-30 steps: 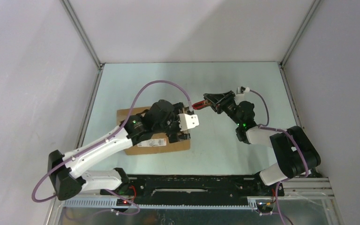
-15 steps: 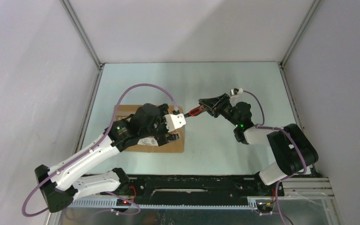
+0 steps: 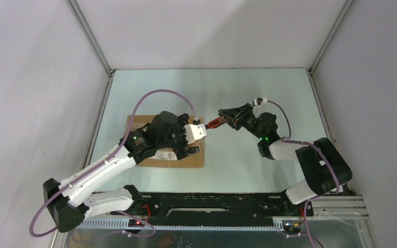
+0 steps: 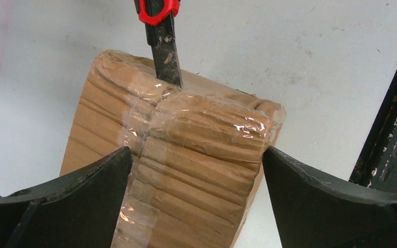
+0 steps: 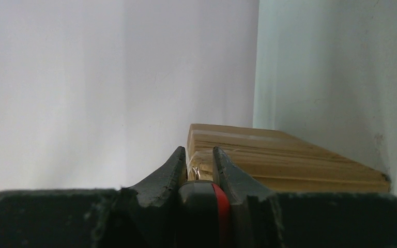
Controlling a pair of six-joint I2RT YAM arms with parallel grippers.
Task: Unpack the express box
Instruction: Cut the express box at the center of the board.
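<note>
Box (image 3: 137, 123) lies flat on table (image 3: 248, 93), 9 o'clock of centre. Left arm reaches from 7 o'clock over box; left gripper (image 4: 196, 152) gapes wide, straddling box end, holding nothing. Right arm bends in from 5 o'clock; right gripper (image 5: 199, 155) clamps knife (image 4: 161, 36), blade tip on taped seam.

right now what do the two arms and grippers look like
The left arm and right arm are white links with bulky black joints, a green light on each, and looping purple cables. The left gripper and right gripper have black wedge-shaped fingers.
</note>
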